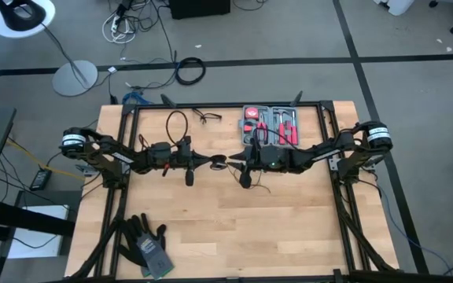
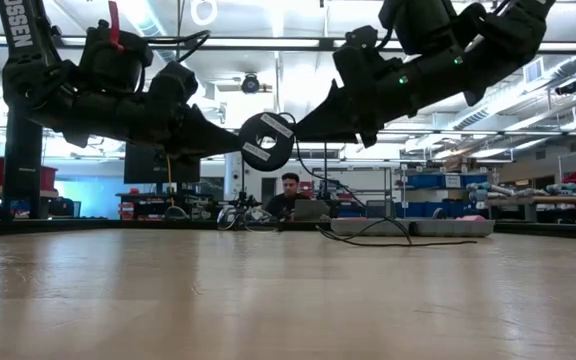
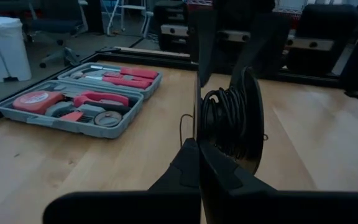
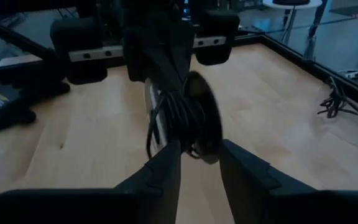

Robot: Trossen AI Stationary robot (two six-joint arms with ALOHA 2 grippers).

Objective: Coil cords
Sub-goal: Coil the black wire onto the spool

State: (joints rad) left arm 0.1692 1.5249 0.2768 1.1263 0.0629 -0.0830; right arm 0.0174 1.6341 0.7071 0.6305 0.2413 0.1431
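Observation:
The cord is wound in a tight bundle [image 3: 224, 121] around a round black puck [image 2: 266, 140] with a pale centre, high above the middle of the table. A short loose loop of cord [image 4: 151, 134] hangs beside it. My left gripper [image 3: 197, 149] comes from the table's left and is shut on the puck. My right gripper [image 4: 201, 149] comes from the right and is open, with one finger on each side of the puck's edge. The two grippers meet tip to tip [image 1: 227, 162]. My left gripper pinches the puck's thin rim [image 3: 197, 127] between its two shut fingers. The fingers lie about level, coming from the table's left. The puck stands on edge, lifted clear of the table, with the cord bundle beside the fingers. My right gripper's fingers [image 4: 230, 158] stand close by the puck; whether they touch it, I cannot tell.
A grey tool case [image 1: 271, 126] with red tools lies at the far side, right of centre. A loop of black cable [image 1: 178, 124] and a small wire item [image 1: 208, 117] lie far left of centre. Dark gloves [image 1: 144, 245] lie near the front left corner.

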